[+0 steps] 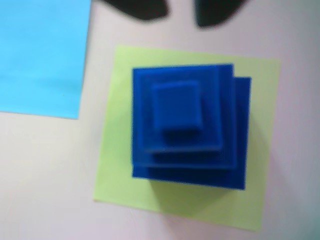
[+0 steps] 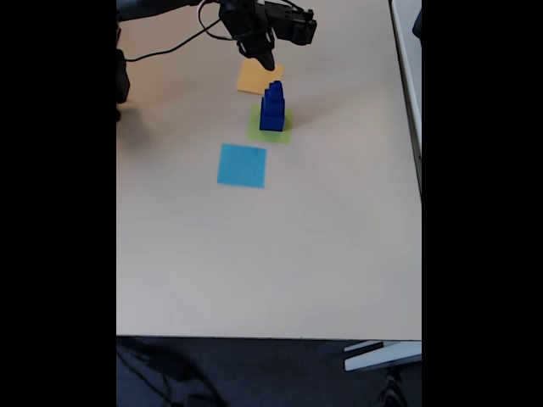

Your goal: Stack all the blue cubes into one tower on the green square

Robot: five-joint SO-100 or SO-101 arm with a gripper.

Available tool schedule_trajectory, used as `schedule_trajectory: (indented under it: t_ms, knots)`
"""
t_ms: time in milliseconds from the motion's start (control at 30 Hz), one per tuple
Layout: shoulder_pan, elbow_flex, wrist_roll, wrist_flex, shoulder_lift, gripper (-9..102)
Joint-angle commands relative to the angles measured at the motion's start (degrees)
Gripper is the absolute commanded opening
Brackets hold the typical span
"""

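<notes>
Several dark blue cubes [image 1: 177, 107] stand stacked as one stepped tower, largest at the bottom and smallest on top, on the pale green square [image 1: 120, 180]. In the fixed view the tower [image 2: 272, 106] rises from the green square [image 2: 257, 131] at the far middle of the table. My gripper [image 1: 181, 12] hovers above and just beyond the tower, its two dark fingertips [image 1: 145, 10] apart with nothing between them. In the fixed view the gripper [image 2: 265, 58] hangs over the orange-yellow square, clear of the tower's top.
A light blue square [image 2: 242, 164] lies in front of the green one, seen at upper left in the wrist view [image 1: 40, 55]. An orange-yellow square [image 2: 254, 78] lies behind it. A black cable [image 2: 182, 42] runs at the back left. The table edge [image 2: 419, 186] is at right.
</notes>
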Motion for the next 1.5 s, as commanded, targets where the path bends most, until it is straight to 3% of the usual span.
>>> schedule_trajectory:
  t_ms: [0,433,1467]
  knots:
    - [0.9,-6.3,-0.1,2.3,1.2,0]
    - [3.9,-15.4,0.4,16.4,-0.1,0]
    - [3.0,-11.5,0.2,15.0,0.3,0]
